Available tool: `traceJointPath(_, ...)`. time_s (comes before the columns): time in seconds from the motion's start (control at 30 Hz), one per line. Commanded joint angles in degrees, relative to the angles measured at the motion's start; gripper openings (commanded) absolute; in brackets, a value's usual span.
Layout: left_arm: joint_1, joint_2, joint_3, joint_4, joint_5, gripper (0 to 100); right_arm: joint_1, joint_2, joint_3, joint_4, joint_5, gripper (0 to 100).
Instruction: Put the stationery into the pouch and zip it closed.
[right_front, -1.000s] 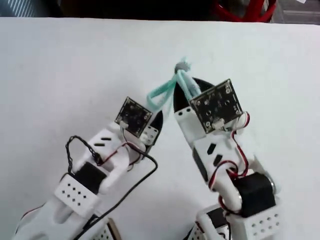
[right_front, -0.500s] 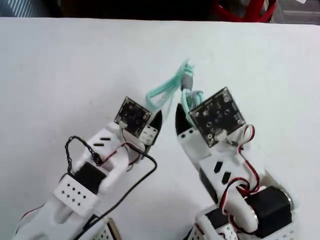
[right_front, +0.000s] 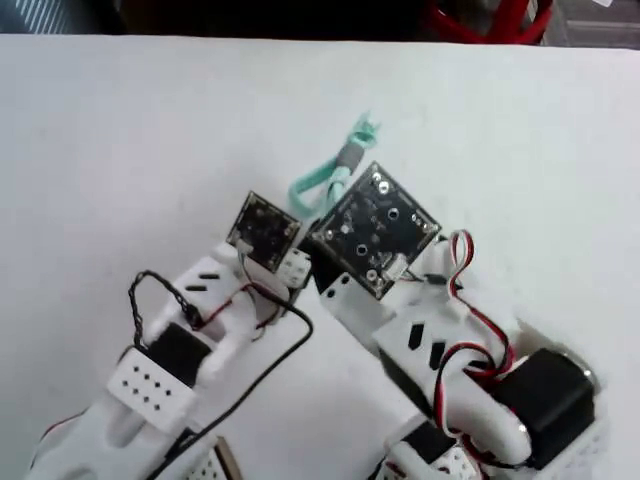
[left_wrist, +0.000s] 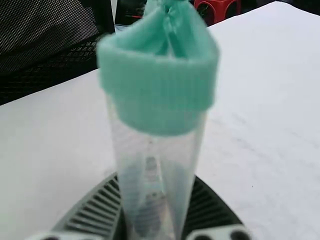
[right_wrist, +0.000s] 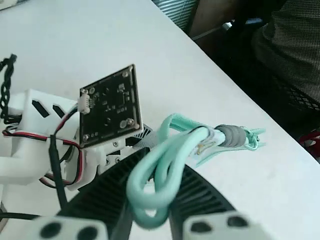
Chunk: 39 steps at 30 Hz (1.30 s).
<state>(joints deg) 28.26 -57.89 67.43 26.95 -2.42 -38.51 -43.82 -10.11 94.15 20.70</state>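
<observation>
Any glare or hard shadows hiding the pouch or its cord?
High view: table brightly lit, shadows faint, teal cord clear of glare. Left wrist view: pouch evenly lit, no glare. Right wrist view: teal cord distinct against the bright table.

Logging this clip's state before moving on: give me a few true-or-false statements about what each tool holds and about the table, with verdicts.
1. The right tool has the teal cord between its jaws. True.
2. The table is dark wood. False: the table is white.
3. The left tool grips a clear pouch with a teal band on its far end. True.
4. The cord carries a red sleeve. False: the sleeve is grey.
</observation>
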Motion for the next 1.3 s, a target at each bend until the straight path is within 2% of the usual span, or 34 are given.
traceJointPath(0.0, -0.3, 0.5, 0.1, -0.4, -0.1, 2, -0.5, 4.4, -15.6, 4.5, 1.4, 1.8)
traceJointPath(0.1, -0.3, 0.8, 0.1, -1.6, -0.1, 2, -0.4, 5.1, -19.1, 4.5, 1.7, 1.7)
traceJointPath(0.37, -4.3, 0.9, 2.1, -7.2, 0.1, 2, -4.2, 4.7, -9.7, 4.4, 2.0, 1.7)
traceJointPath(0.5, -4.2, 0.8, 2.3, -7.1, 0.2, 2, 4.1, 5.1, -9.4, 3.2, 2.1, 2.2)
traceJointPath(0.57, -4.2, 0.8, 2.3, -7.1, 0.2, 2, 9.4, 5.4, -8.4, 1.7, 2.0, 7.9)
traceJointPath(0.63, -4.2, 0.8, 2.3, -7.1, 0.2, 2, 13.0, 5.8, -5.9, -0.3, 2.0, 18.7)
traceJointPath(0.73, -4.1, 0.8, 2.3, -7.1, 0.3, 2, 11.5, 6.2, -0.7, -4.4, 2.1, 31.3)
traceJointPath(0.83, -4.1, 0.8, 2.3, -7.1, 0.3, 2, 7.0, 5.8, 6.6, -11.6, 2.2, 30.1)
traceJointPath(0.9, -4.1, 0.8, 2.3, -7.1, 0.3, 2, 5.1, 6.1, 11.8, -17.2, 5.4, 29.1)
traceJointPath(1.03, -3.8, 0.8, 2.3, -6.1, 0.3, 2, 5.7, 5.5, 20.7, -28.1, 11.0, 29.1)
traceJointPath(1.27, -1.3, 0.8, 2.3, -5.2, 0.0, 2, 6.9, 5.0, 20.2, -30.0, 12.5, 29.1)
